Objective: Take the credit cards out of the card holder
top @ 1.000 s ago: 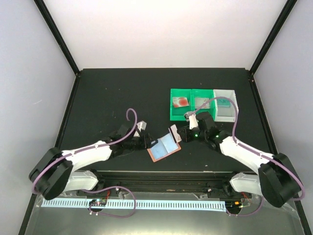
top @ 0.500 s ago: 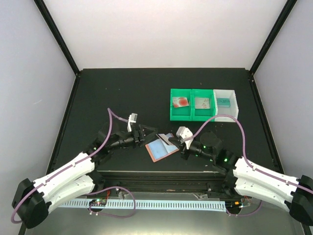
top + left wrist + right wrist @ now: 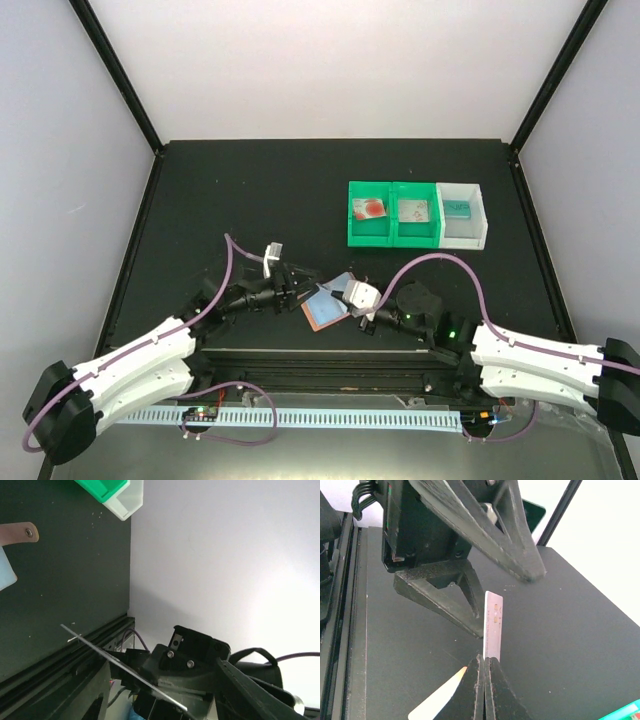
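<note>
The task looks well under way. The right claw [image 3: 484, 667] is pressed together on the bottom edge of a thin pale rectangular plastic credit card [image 3: 493, 625], holding it upright and clear of the small salmon-pink bifold card holder [image 3: 325, 308]. The holder lies open, pale blue pockets up, at 6 o'clock on the matte black counter [image 3: 250, 190], close to its near edge. The left claw [image 3: 303, 284] is spread, its fingers close to the card without visibly touching it, so I read this as a handover or a steadying move. At 2 o'clock stand the joined green plastic bins [image 3: 392, 213] and a white plastic bin [image 3: 462, 215] on their 3 o'clock side. What look like cards already lie in them, one with reddish marks. Setting this card down remains, and I cannot tell whether the pockets hold more. The counter is dark and faintly speckled, enclosed by plain pale walls and black frame posts.
</note>
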Robot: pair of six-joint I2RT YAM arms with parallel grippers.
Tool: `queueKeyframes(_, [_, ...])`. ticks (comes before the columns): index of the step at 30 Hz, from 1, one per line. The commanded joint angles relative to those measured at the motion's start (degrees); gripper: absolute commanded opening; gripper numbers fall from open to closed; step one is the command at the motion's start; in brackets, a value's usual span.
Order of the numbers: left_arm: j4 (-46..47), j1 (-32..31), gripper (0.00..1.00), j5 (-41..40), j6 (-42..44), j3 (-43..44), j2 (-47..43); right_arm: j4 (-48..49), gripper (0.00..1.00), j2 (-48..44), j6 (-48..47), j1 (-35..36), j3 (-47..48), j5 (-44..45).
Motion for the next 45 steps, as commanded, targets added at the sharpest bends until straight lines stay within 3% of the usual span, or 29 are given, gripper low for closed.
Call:
queueKeyframes(1, [4.6,-0.9,0.52,1.5,-2.1,0.3,2.3,3.5,0.01,0.3,-4.7,2.5,1.8,2.9])
queueKeyframes(6, [4.7,-1.2,0.10,1.4,-0.5,0.3,2.4,2.3,0.01,0.6,-4.3,3.3,1.8,4.1])
queueKeyframes(8, [4.0,-1.2,0.02,1.3,0.9,0.5,2.1,-0.9,0.05,0.4,-2.7,3.3,2.6,3.3])
queueKeyframes(17, [-4.8,-1.2,0.02,-2.3,17.0,2.0,-1.3,-19.7,0.43,0.2,22.9,3.2,12.8,2.6])
queueKeyframes(21, [-9.4,-1.4,0.02,-6.7,24.7,2.7,-4.4,-25.1,0.51,3.2,31.1,2.0,18.9,0.8])
queueKeyframes(30, [-11.6,-1.3,0.02,-10.8,28.2,0.4,-11.2,-19.2,0.53,5.0,49.1,-12.3,16.8,-19.5])
queueKeyframes(35, [-8.3,-1.3,0.02,-9.8,27.8,0.0,-12.4,-1.2,0.52,4.7,62.1,-18.0,7.5,-33.0])
queueKeyframes(40, [-6.2,-1.4,0.02,-8.1,27.4,0.8,-11.5,7.5,0.48,4.9,68.7,-18.2,5.4,-36.4])
queueKeyframes(45, [-4.1,-1.3,0.02,-8.0,26.5,0.1,-10.5,9.5,0.32,4.3,70.3,-18.1,4.6,-35.9])
